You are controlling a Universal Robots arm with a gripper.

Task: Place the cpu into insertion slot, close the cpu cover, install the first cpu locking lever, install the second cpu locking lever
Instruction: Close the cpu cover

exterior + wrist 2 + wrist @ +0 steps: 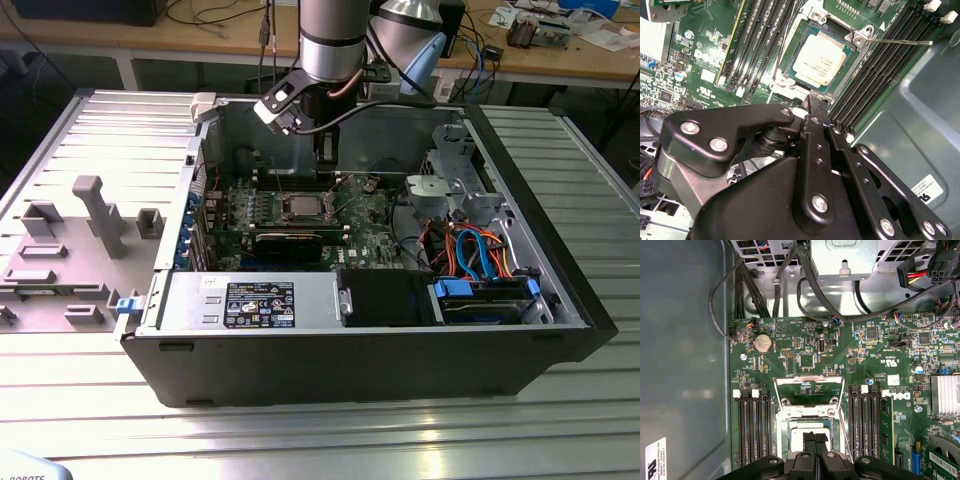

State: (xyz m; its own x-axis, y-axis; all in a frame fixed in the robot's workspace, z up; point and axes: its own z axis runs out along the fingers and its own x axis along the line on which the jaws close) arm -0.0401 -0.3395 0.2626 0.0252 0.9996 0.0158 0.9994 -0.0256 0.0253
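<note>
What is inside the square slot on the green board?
The cpu lies flat in the slot, silver top up. The cpu covers whatever is beneath it, so the slot's floor cannot be seen.

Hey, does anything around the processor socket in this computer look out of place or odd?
The cpu sits flat in the insertion slot, but the cpu cover stands tipped up off it, and a thin locking lever sticks out unlatched over the memory slots. Nothing looks damaged.

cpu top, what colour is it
The cpu top is dull silver, clearest in the second wrist view.
</note>
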